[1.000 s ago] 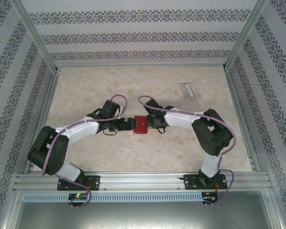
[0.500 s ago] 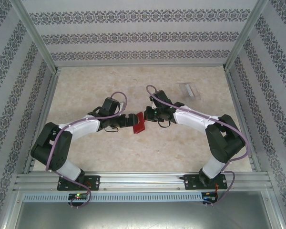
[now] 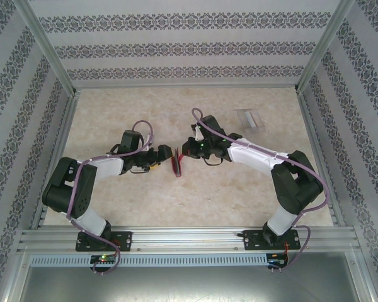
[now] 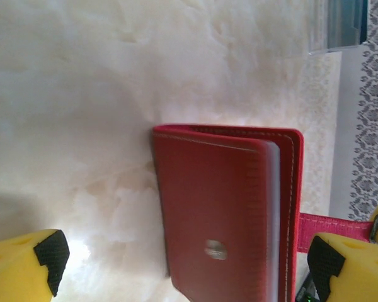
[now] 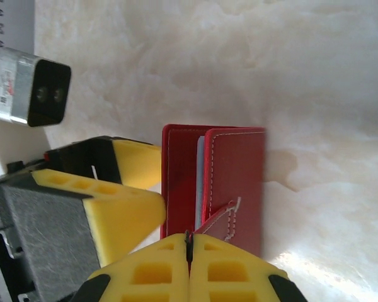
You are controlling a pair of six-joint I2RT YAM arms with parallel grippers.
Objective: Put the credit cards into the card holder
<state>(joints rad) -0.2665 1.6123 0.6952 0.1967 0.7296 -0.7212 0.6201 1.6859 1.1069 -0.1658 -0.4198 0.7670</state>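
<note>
Pale marbled desk [image 3: 113, 195], both arms reach inward and meet near its middle: left arm [image 3: 104, 167], right arm [image 3: 258, 157].

Left gripper [image 4: 186, 257] is spread wide. Its yellow fingers [image 4: 25, 270] sit on either side of the small flat red folding card holder [image 3: 176, 163]. The left wrist view shows a clear gap between the black pads and the covers. In the right wrist view one of those fingers [image 5: 123, 214] is just beside the outer red cover; can't tell if it touches.

Right gripper [image 5: 190, 245] has its yellow fingers pressed together. The card holder's red stitched strap tab [image 5: 222, 217] runs into the seam between them, so it looks pinched there.

Card holder stands on edge between the two grippers and reads as a thin red line from the top camera. Covers are slightly apart, with bluish-grey inner pockets showing between the red edges. Can't tell whether its lower edge rests on the desk.

A clear plastic box with something in it sits at the back right of the desk, well apart from the card holder and both grippers.

Small round metal snap stud [image 4: 215, 250] sits on the cover facing the left wrist camera.
</note>
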